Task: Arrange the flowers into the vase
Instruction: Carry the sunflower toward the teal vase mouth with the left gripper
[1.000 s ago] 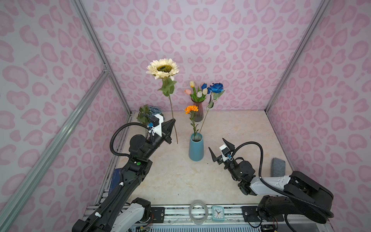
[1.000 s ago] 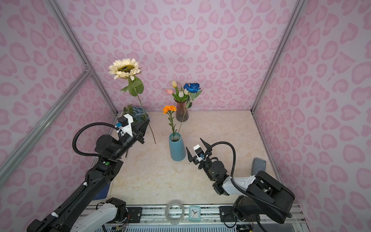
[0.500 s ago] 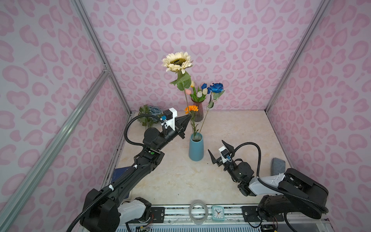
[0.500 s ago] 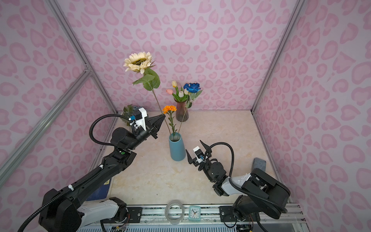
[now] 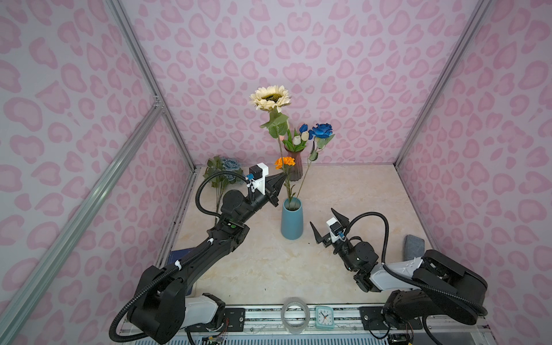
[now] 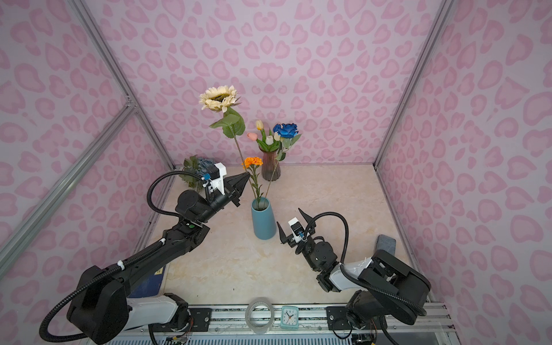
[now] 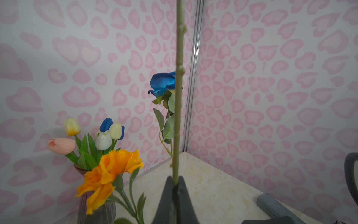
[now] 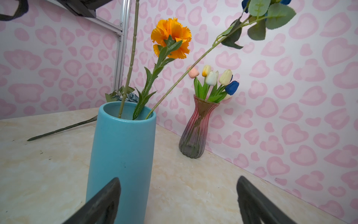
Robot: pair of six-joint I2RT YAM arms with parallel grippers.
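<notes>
A teal vase (image 5: 291, 221) (image 6: 263, 222) (image 8: 122, 155) stands mid-table, holding an orange bloom (image 5: 284, 162) (image 8: 171, 36) and a blue rose (image 5: 322, 130) (image 7: 162, 82). My left gripper (image 5: 280, 176) (image 6: 247, 175) (image 7: 175, 179) is shut on the stem of a tall cream sunflower (image 5: 270, 98) (image 6: 219, 98). The stem's lower end dips into the vase mouth. My right gripper (image 5: 321, 215) (image 6: 288, 215) (image 8: 178, 180) stands open and empty, just right of the vase. A dusty-blue rose bunch (image 5: 228, 168) lies at the back left.
A pink glass vase (image 5: 294, 171) (image 8: 195, 131) with tulips (image 7: 104, 135) stands at the back wall. A grey block (image 5: 414, 248) lies at the right wall. A tape ring (image 5: 294, 313) and a small clock (image 5: 324, 316) sit on the front rail.
My left arm has carried the sunflower rightward from left of the vase to over it, and the stem end now sits in the vase mouth. The right gripper stayed open.
</notes>
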